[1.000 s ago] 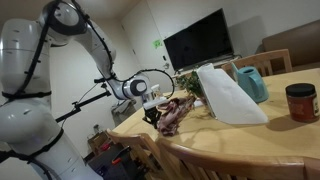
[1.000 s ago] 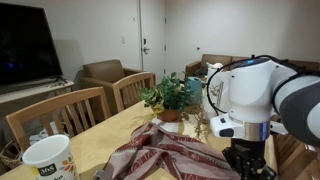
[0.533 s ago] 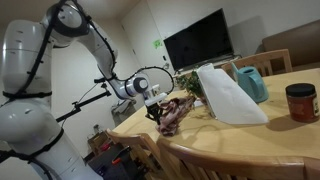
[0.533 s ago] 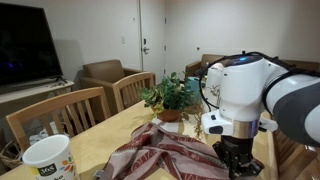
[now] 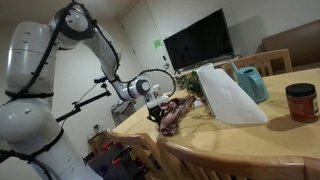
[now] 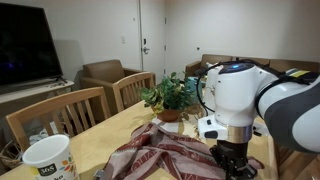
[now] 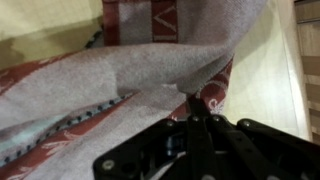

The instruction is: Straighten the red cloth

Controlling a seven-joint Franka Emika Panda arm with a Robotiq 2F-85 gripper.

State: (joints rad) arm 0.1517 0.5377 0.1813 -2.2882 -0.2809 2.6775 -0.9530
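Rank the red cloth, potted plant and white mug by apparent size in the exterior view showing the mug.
1. red cloth
2. potted plant
3. white mug
Plant and mug look close; the mug is nearest the camera and cropped, so that pair is unsure.

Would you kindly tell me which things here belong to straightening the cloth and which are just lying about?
Job in hand:
red patterned cloth
black Robotiq gripper

Lying about:
green potted plant
white printed mug
black-lidded jar
teal container
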